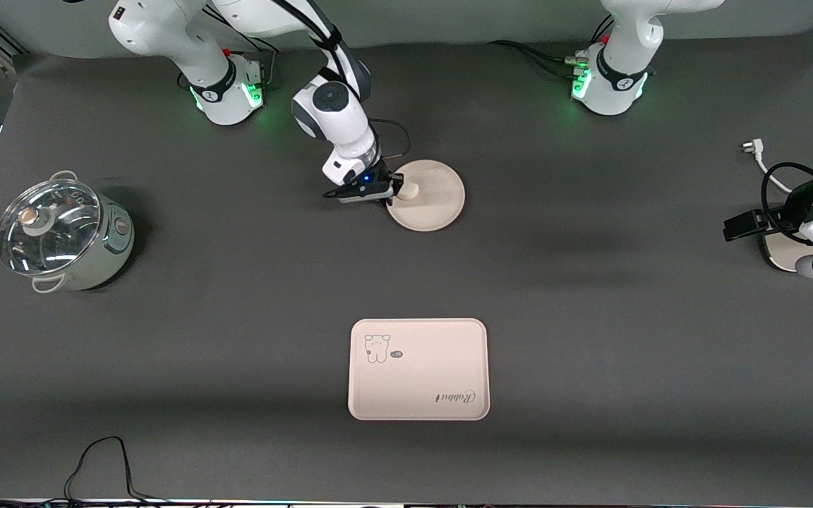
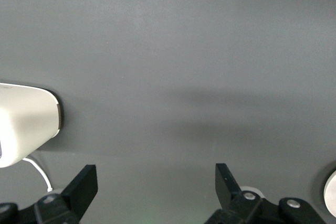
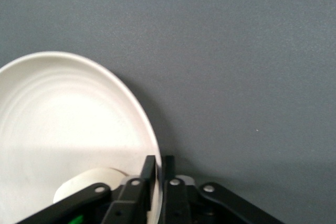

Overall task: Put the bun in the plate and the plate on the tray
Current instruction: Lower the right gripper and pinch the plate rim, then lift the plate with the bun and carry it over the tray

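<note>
The round cream plate [image 1: 438,201] lies on the dark table between the two arm bases. The small off-white bun [image 1: 408,189] sits in it near the rim. My right gripper [image 1: 394,192] is low at that rim, beside the bun. In the right wrist view its fingers [image 3: 159,161] are shut on the plate's [image 3: 63,114] rim, with the bun [image 3: 86,182] just inside. The Rabbit tray [image 1: 418,369] lies nearer the front camera, bare. My left gripper [image 1: 739,226] waits at the left arm's end of the table; in the left wrist view it is open and empty [image 2: 156,187].
A pot with a glass lid [image 1: 61,236] stands at the right arm's end. A white plug and cable [image 1: 751,148] and a round disc [image 1: 784,252] lie by the left gripper. A black cable [image 1: 103,458] runs along the front edge.
</note>
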Robot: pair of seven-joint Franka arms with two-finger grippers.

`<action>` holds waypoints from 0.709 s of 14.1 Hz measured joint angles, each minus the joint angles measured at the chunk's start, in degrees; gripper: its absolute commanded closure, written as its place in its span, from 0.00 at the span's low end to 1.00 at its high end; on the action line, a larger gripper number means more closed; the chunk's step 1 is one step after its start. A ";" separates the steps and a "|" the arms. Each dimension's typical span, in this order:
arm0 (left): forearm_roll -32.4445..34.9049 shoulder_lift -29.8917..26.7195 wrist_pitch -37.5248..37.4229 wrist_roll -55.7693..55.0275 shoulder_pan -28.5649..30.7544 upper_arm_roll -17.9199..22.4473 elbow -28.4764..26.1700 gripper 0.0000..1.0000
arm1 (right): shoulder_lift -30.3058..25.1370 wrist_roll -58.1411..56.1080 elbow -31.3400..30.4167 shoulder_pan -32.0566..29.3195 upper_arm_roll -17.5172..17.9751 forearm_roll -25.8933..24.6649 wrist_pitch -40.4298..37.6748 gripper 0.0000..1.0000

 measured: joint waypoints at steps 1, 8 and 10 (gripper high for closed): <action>0.00 0.00 0.00 0.00 0.00 0.00 0.00 0.00 | 0.00 0.00 0.01 0.00 0.00 0.00 0.00 0.98; -0.02 0.00 0.00 0.02 0.02 0.01 0.00 0.00 | -5.44 -2.63 0.81 -2.11 -0.18 0.00 -4.44 1.00; -0.03 0.00 -0.01 0.02 0.06 0.03 0.00 0.00 | -9.14 -4.38 1.21 -3.65 -0.25 0.00 -8.78 1.00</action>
